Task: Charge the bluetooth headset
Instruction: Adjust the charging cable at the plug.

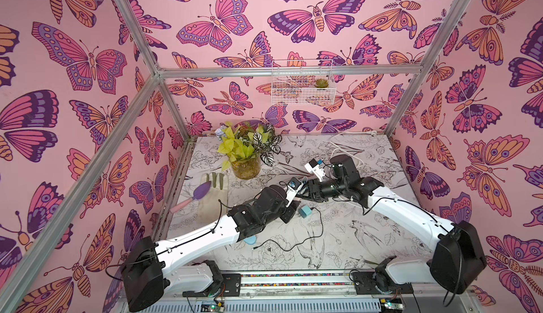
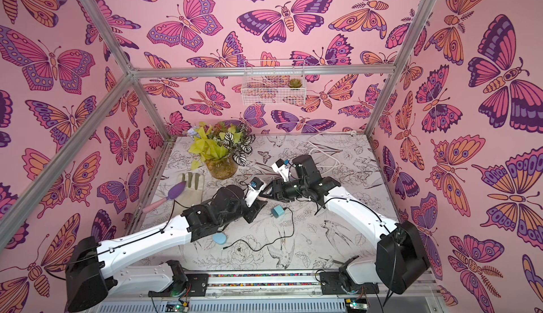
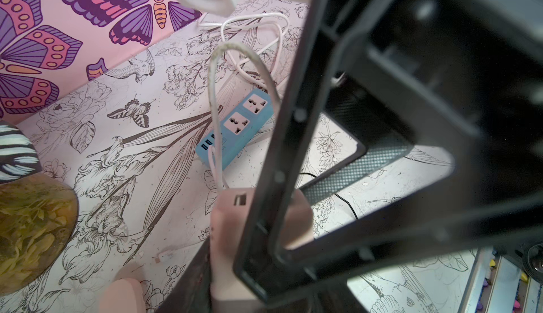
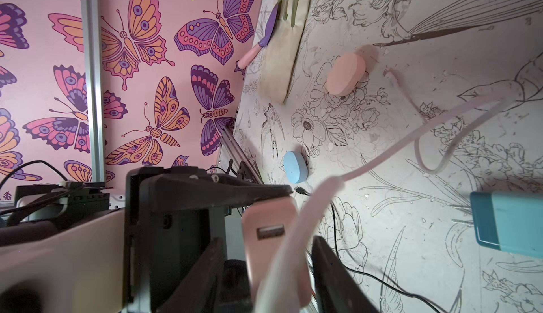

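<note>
Evidently our left gripper [image 1: 294, 199] clamps the pink plastic charger block [image 4: 270, 217] for plugging; our right gripper [image 4: 267, 267] straddles the pink cable [image 4: 382, 159], grip unclear. The pink oval headset case [image 4: 346, 73] lies beside the cream glove [image 4: 282, 61].

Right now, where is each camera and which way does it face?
Top views: high in front, looking down at the table; left arm, right arm show.
Left wrist: on its arm, facing the blue power strip; jaws close up.
Right wrist: on its arm, facing the left wall; jaws show.
Both wrists share the pink charger.
</note>
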Tool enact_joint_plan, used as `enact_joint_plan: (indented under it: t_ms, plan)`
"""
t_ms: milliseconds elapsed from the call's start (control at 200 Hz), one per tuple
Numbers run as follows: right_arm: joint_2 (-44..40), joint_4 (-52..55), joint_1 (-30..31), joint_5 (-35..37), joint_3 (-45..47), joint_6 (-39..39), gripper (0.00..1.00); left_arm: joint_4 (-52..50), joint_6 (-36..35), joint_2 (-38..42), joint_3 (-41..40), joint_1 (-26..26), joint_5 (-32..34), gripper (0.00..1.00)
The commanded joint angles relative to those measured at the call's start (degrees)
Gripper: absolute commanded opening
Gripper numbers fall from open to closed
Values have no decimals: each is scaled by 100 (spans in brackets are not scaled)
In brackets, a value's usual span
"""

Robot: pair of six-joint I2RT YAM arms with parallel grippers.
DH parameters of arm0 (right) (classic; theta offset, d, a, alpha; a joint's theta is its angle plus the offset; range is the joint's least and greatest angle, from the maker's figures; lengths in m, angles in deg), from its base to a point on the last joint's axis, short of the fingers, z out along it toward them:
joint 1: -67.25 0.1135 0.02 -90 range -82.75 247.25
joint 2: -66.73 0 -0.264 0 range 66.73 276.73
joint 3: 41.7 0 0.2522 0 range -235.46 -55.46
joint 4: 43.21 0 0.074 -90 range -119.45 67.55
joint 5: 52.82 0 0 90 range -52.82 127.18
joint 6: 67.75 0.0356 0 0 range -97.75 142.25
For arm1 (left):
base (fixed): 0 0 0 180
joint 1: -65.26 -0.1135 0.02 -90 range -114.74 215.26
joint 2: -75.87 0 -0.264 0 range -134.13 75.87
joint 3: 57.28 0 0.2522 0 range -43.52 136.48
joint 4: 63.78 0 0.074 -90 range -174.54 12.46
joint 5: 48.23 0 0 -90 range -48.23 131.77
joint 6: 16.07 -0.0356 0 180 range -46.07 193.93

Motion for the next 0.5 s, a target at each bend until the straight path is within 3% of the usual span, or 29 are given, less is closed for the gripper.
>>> enact_joint_plan:
  t_ms: [0,251,426,491]
  plan:
    - [45,-15,87,-141,-219,-144,47,211,-88,145,-96,55,-21,24]
    - [54,-31,128,-209,-232,-205,40,243,-90,166,-110,82,-180,23]
    - [68,-94,143,-322,-238,-213,27,276,-88,158,-117,102,-198,24]
    - [68,-82,138,-342,-260,-243,21,280,-70,158,-113,116,-189,29]
